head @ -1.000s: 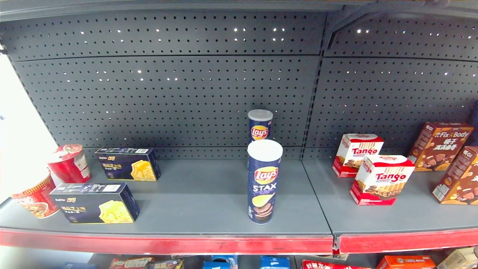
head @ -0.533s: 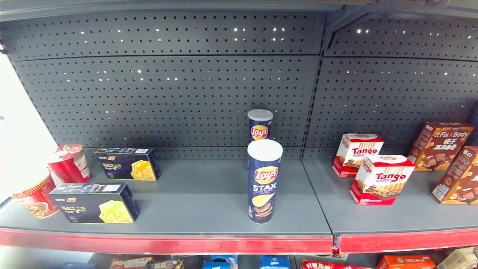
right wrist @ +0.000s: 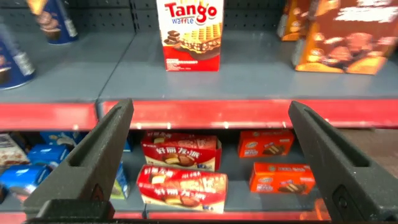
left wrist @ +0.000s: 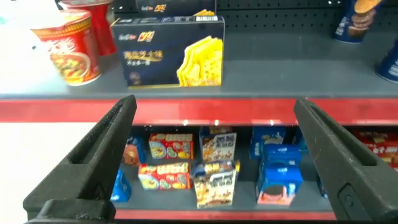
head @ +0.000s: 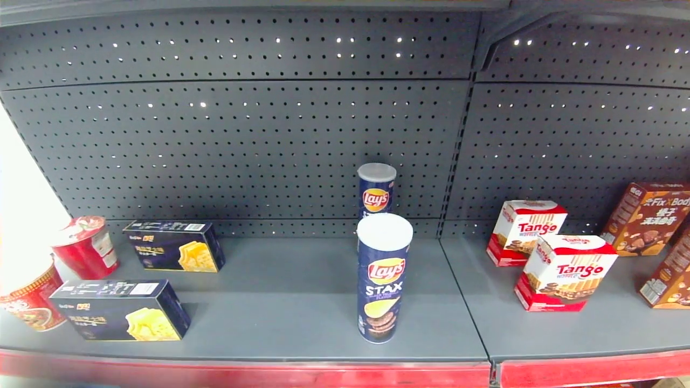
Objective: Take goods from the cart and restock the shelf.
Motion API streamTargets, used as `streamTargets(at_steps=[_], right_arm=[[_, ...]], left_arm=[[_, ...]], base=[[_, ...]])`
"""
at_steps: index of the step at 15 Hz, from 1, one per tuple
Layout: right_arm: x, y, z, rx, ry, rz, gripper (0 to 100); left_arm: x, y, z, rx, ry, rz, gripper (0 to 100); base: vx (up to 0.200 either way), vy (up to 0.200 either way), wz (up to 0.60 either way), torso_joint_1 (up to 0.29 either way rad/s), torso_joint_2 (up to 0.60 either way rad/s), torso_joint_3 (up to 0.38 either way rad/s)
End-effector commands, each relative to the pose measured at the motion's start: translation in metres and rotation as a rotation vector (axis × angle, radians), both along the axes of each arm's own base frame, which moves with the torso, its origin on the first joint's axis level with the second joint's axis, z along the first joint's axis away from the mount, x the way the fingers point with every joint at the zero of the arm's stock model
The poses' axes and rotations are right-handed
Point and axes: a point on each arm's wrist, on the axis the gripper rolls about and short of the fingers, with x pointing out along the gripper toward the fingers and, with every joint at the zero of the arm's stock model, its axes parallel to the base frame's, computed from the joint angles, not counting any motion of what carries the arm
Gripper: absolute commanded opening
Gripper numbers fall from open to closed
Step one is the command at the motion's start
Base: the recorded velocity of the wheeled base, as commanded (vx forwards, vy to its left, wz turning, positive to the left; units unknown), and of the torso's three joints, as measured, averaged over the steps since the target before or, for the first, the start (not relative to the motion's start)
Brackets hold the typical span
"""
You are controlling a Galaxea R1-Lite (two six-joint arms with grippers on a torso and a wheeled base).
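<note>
The grey shelf (head: 291,302) with a red front edge carries goods. A tall blue chip can (head: 384,277) stands near the front middle, a second can (head: 376,189) behind it. My left gripper (left wrist: 216,106) is open with nothing in it, in front of the shelf's red edge (left wrist: 205,111), facing a dark blue box (left wrist: 171,53) and a red noodle cup (left wrist: 73,46). My right gripper (right wrist: 211,107) is open with nothing in it, facing a red and white wafer box (right wrist: 191,34) on the shelf.
On the shelf's left lie two dark blue boxes (head: 121,310) (head: 173,246) and two red noodle cups (head: 83,247) (head: 24,293). Wafer boxes (head: 566,272) and brown boxes (head: 649,218) fill the right. Bare shelf lies between the boxes and cans. The lower shelf holds packets (right wrist: 180,168).
The head view has shifted, so the whole shelf sits lower and a little larger in the picture. The goods on the shelf have kept their places.
</note>
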Motion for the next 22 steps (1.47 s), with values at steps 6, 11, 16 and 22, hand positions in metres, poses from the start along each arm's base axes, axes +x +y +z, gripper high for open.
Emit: streamTargets(at_steps=[6,11,16,22], right_arm=[[0.0001,0.0,0.0001,0.0,0.0,0.0,100],[0.0001,0.0,0.0,0.0,0.002,0.0,100],[0.0001,0.0,0.0001,0.0,0.0,0.0,100],[0.0001,0.0,0.0001,-0.002,0.0,0.002,100]], left_arm=[[0.0001,0.0,0.0001,-0.001,0.001,0.0,100],[0.0001,0.0,0.0001,-0.001,0.001,0.0,100],[0.0001,0.0,0.0001,-0.001,0.001,0.0,100],[0.0,0.0,0.0002,-0.001,-0.002,0.0,100]], base=[[0.0,0.0,0.0,0.0,0.0,0.0],[0.0,0.0,0.0,0.0,0.0,0.0],[0.0,0.0,0.0,0.0,0.0,0.0],[0.0,0.0,0.0,0.0,0.0,0.0]])
